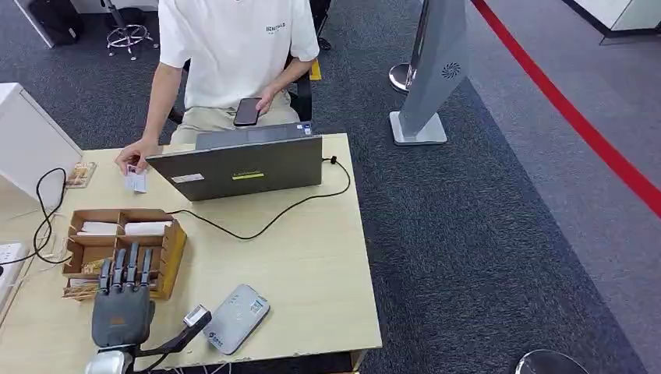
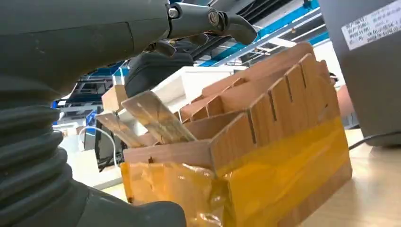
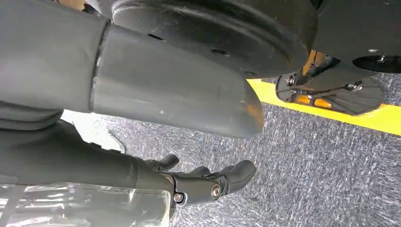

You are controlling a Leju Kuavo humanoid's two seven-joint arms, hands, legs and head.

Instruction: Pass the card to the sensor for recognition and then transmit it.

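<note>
Nothing's scanned yet: the card (image 1: 136, 181) lies on the surface (image 1: 312, 257) under the person's hand (image 1: 134, 157), well apart from the sensor (image 1: 236, 318), while the left hand (image 1: 122, 300) hovers empty, fingers spread, right hand (image 3: 208, 182) hanging loosely curled, holding nothing.

Desk (image 1: 312, 265): laptop (image 1: 242, 167) at far edge, card (image 1: 136, 181) to its left under person's hand (image 1: 134, 158), cardboard organizer (image 1: 125, 245) near left, sensor (image 1: 236, 318) at near edge right of left hand (image 1: 122, 300).
</note>
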